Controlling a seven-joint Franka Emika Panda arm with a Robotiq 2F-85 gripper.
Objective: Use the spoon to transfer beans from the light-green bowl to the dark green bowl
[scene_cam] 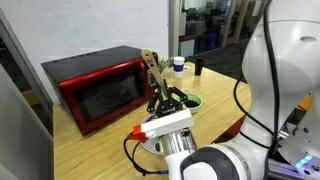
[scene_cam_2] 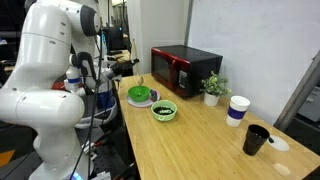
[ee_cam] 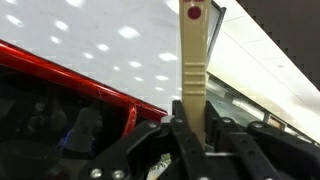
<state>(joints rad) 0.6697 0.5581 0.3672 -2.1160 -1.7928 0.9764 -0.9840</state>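
1. While the arm leans over the table in an ext. view, the gripper (scene_cam: 165,103) is clamped on the wooden spoon (scene_cam: 150,68) — handle tilted up toward the red microwave (scene_cam: 95,90). The light-green bowl (scene_cam: 192,100) sits just beside the gripper. The spoon's scoop end is hidden behind the gripper, so can't tell if it's loaded.
2. Over to an ext. view from the table's end: the dark green bowl (scene_cam_2: 140,95) is closest to the robot. The light-green bowl (scene_cam_2: 163,110) is just beside it, w/ the beans (scene_cam_2: 163,109) dark inside. The gripper is too small to read here. Plant (scene_cam_2: 212,88), white cup (scene_cam_2: 237,110) and black cup (scene_cam_2: 256,140) stand well apart, further down the table.
3. Wrist cam: the wooden spoon (ee_cam: 192,60) runs straight up mid-frame, fingers (ee_cam: 215,135) pinched tight on both sides of the handle — a firm hold. The red microwave (ee_cam: 80,75) cuts across the bg.
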